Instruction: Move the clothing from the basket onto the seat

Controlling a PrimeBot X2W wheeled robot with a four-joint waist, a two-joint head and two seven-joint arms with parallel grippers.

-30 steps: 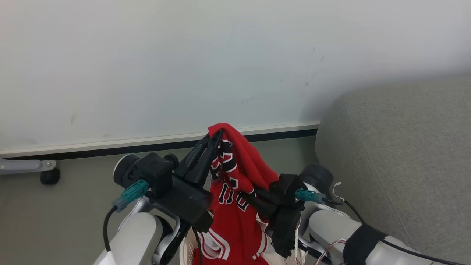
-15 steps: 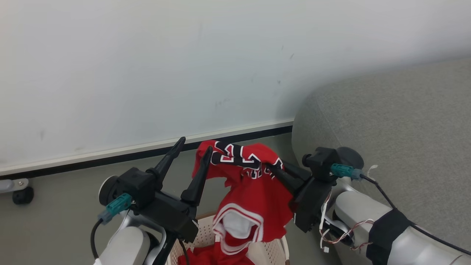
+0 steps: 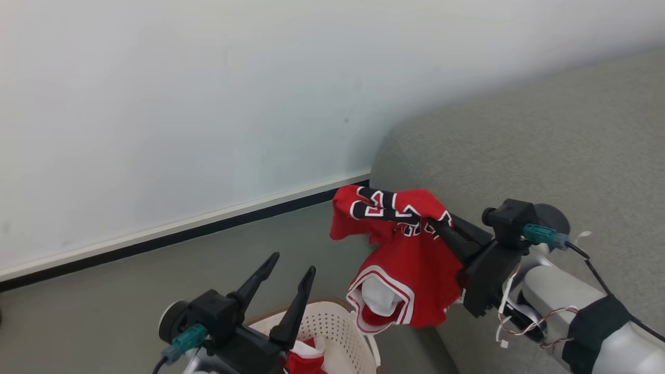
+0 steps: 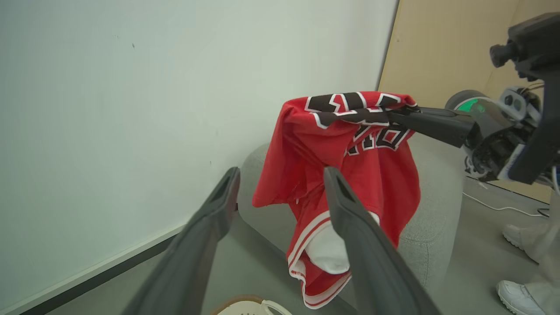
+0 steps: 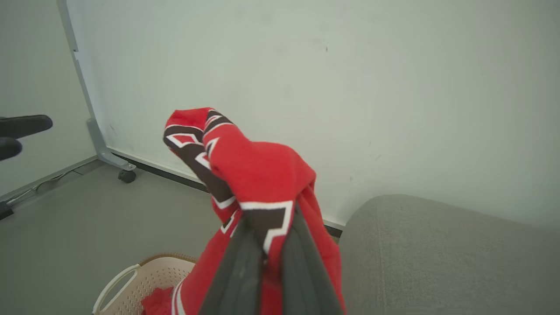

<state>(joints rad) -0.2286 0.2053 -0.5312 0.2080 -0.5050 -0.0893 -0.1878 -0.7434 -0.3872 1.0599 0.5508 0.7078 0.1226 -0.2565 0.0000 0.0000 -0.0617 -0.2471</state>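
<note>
The red jersey (image 3: 410,259) with black-and-white lettering hangs from my right gripper (image 3: 439,226), which is shut on its upper folds, just in front of the grey seat (image 3: 519,145). In the right wrist view the jersey (image 5: 258,175) drapes over my right gripper (image 5: 267,249). My left gripper (image 3: 292,264) stands open and empty above the cream basket (image 3: 332,322), apart from the jersey. More red clothing (image 3: 301,359) lies inside the basket. The left wrist view looks between my left gripper's (image 4: 282,175) fingers at the jersey (image 4: 358,170) and the seat (image 4: 437,210).
A pale wall (image 3: 208,104) with a dark baseboard runs behind the basket and the seat. A wheeled frame leg (image 5: 124,173) stands on the grey floor at the left. A person's white shoes (image 4: 516,297) are on the floor beyond the seat.
My left gripper opened, let go of the jersey and sank to the lower left. The right gripper carried the jersey rightward to the seat's edge. The head camera turned right.
</note>
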